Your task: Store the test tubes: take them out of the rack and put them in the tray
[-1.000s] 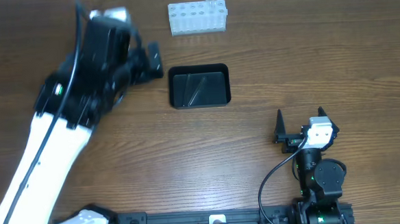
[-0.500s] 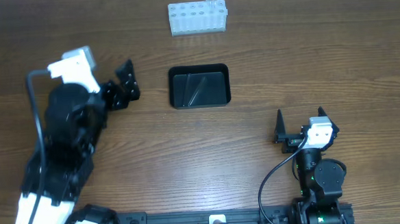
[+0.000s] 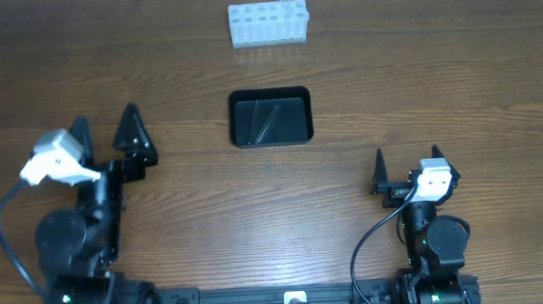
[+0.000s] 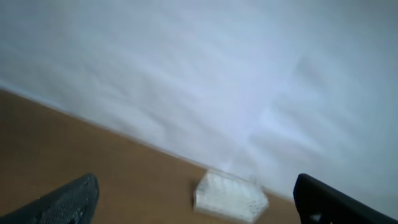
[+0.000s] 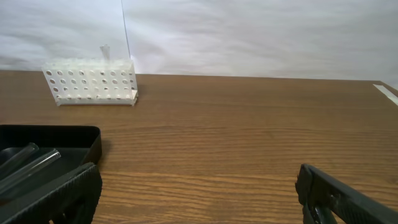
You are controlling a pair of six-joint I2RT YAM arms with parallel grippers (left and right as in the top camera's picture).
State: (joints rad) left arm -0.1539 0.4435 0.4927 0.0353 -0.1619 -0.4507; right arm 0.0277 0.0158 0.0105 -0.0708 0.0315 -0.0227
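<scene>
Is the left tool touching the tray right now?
Apart. The top view shows the left tool open and off to the left, with a plain stretch of bare tabletop between it and the black tray.

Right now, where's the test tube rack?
Top view: the rack stands near the far edge of the table, about centre, directly beyond the black tray and apart from it.

White rack (image 3: 269,25), one tube (image 5: 104,51) standing in it — black tray (image 3: 269,92), clear tubes (image 3: 268,122) lying inside
</scene>
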